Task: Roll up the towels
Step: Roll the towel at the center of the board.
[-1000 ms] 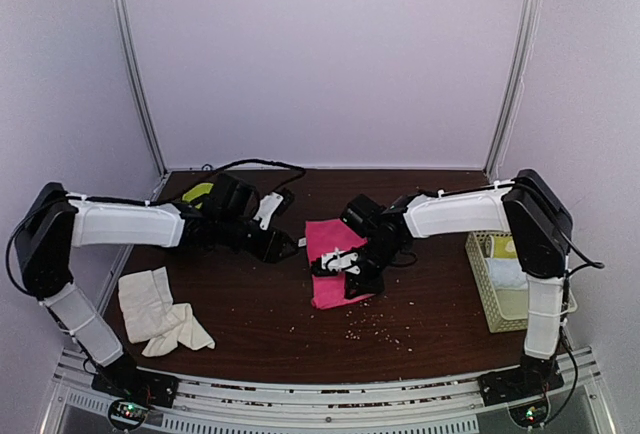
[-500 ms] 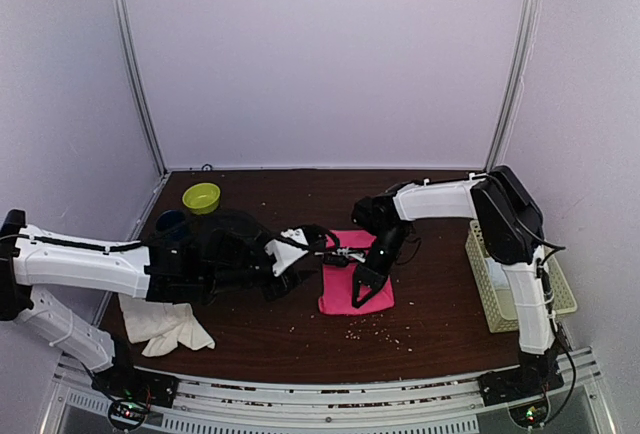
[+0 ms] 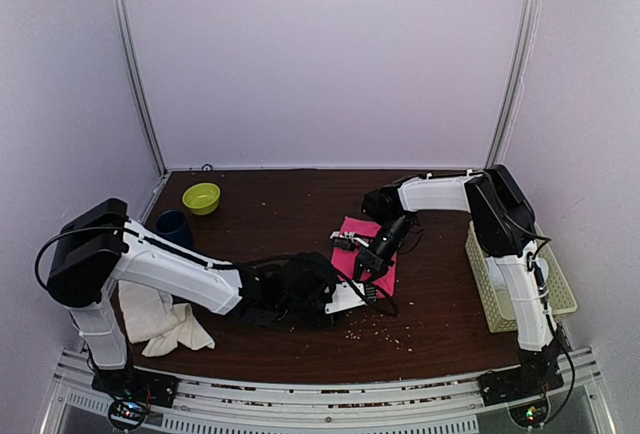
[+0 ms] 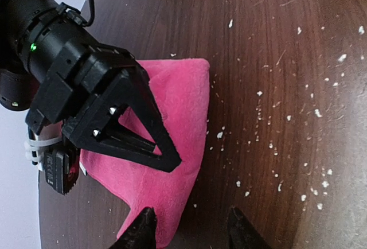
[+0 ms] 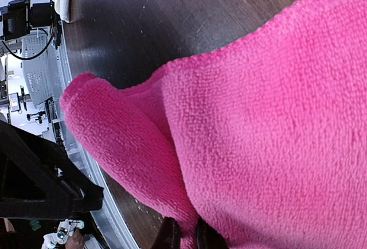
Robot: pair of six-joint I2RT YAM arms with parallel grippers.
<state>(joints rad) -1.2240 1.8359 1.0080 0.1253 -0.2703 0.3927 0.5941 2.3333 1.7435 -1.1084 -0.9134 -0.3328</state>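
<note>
Left gripper (image 4: 192, 234): my jaws are standing apart with nothing clamped. One fingertip (image 4: 143, 232) is over the near corner of the pink towel (image 4: 183, 100), and the other is over bare wood just beside it.
Right gripper (image 5: 186, 236): I'm closed down hard here, fingers nearly meeting, with a pinch of pink cloth caught between them.
Pink towel: it's on the table (image 3: 290, 209), right of centre, with my two grippers at it from opposite sides. Most of it lies flat. In the right wrist view, the edge near my right fingers is lifted and doubled over into a soft hump.
Cream towel (image 3: 160, 316): it's a crumpled heap at the near left of the table, close to my left arm's base and well apart from both grippers.
Left arm (image 3: 180, 264): I'm stretched low across the front of the table, reaching from the left side over to the pink towel's near corner.
Right arm (image 3: 440, 192): I'm coming in from the right and bending down onto the towel, wrist above the cloth.
Table: dark brown wood, with pale crumbs (image 3: 380, 329) scattered just in front of the pink towel.
Bowl (image 3: 202, 197): yellow-green, in the far left corner, with a dark blue cup (image 3: 172, 224) just on the near side of it.
Basket (image 3: 483, 299): pale and slatted, at the right edge of the table, partly hidden behind my right arm.
</note>
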